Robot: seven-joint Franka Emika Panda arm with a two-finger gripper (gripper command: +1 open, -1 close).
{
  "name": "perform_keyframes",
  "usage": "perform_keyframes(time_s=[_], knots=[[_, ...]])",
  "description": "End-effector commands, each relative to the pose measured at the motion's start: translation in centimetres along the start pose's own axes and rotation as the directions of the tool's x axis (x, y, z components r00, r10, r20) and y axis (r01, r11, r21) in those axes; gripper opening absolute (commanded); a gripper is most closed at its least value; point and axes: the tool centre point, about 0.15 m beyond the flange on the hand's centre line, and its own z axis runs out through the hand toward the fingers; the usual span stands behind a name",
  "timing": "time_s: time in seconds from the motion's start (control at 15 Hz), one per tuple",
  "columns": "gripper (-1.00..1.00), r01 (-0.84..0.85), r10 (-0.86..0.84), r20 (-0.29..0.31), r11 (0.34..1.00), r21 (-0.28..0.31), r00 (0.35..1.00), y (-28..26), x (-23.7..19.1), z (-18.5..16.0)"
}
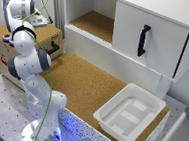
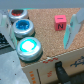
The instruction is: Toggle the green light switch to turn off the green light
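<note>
- A white robot arm [image 1: 32, 67] is seen at the exterior view's left, bent up and over a box [image 1: 6, 48].
- The box has a cork top. It stands at the far end of a long cork surface [image 1: 85, 88].
- Three round buttons are seen in a row on the box in the wrist view: a red button [image 2: 17, 13], a blue button [image 2: 22, 26] and a green button [image 2: 28, 46].
- The green button is lit up bright. It is the one nearest the front edge of the box.
- A small red block [image 2: 60, 22] with a black mark is seen on the cork, well apart from the buttons.
- The jaws [image 2: 40, 25] are held open, with one finger near the buttons and one near the red block. Nothing is held.
- A white tray [image 1: 130, 113] is set on the cork surface at the exterior view's right.
- A white cabinet [image 1: 148, 33] with a black handle [image 1: 143, 40] is seen behind the surface.
</note>
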Motion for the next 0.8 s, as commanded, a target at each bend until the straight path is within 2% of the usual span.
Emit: perform_keyframes(time_s=[0.0,0.27,0.4,0.53,0.73], knots=[[-1.00,-0.009,0.006,-0.097,0.999,-0.031,0.995,-2.4,1.3,1.3],[-1.00,0.012,-0.012,-0.062,1.000,-0.011,0.998,-4.4,5.0,2.8],[-1.00,-0.013,0.012,-0.036,1.000,-0.026,0.999,-4.3,6.5,3.6],[-1.00,-0.024,0.022,-0.030,0.998,-0.065,0.999,-4.4,7.4,3.7],[-1.00,-0.057,0.057,-0.005,0.996,-0.067,0.998,-4.3,8.6,4.9]])
